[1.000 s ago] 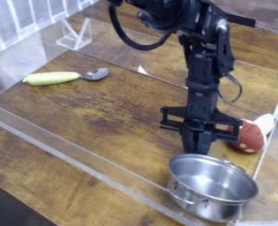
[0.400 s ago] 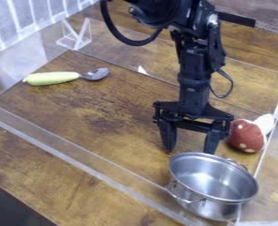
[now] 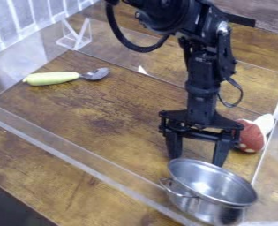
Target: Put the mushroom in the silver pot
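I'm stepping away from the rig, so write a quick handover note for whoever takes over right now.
Gripper: open, pointing down, holding nothing, right behind the silver pot.
Mushroom: on the table at the right edge, partly hidden behind a gripper finger, outside the pot.
Pot: near front right corner, looks empty.
Done: nothing placed yet.
Left: grasp the mushroom, lift it, release it in the pot.
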Motion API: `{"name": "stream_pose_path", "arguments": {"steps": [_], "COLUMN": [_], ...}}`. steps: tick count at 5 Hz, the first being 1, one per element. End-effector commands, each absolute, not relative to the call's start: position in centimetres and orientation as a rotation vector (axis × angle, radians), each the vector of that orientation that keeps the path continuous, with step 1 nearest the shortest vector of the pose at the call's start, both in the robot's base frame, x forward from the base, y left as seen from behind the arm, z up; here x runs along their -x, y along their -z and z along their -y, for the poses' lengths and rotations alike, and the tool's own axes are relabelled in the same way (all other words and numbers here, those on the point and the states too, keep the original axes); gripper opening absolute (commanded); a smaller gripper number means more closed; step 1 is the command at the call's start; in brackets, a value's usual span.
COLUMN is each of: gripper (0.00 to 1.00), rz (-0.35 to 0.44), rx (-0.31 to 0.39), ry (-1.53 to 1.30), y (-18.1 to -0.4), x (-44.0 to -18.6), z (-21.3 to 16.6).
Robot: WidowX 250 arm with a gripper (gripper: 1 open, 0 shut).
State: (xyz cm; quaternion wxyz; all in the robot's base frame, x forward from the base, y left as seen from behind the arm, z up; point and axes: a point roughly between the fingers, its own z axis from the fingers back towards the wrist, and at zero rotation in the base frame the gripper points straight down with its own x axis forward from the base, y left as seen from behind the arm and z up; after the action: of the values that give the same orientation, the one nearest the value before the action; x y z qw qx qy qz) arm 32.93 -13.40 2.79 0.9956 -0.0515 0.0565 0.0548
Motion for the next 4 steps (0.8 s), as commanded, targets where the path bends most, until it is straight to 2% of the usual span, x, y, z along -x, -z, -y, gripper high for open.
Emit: {"name": "stream_pose_path", "arguments": {"steps": [1,2,3,4], "gripper": [1.0,0.0,0.0,0.0], "rz": [-0.038,-0.036,-0.031,-0.008], "rx": [0.132,0.131,0.129,0.123], "ry": [-0.019,-0.04,-0.059,-0.019], "y": [-5.4,-5.6,-6.0,-7.5], "x": [-32.5,-32.6,-32.5,-33.2], "z": [14.4,14.6,14.8,14.3]}}
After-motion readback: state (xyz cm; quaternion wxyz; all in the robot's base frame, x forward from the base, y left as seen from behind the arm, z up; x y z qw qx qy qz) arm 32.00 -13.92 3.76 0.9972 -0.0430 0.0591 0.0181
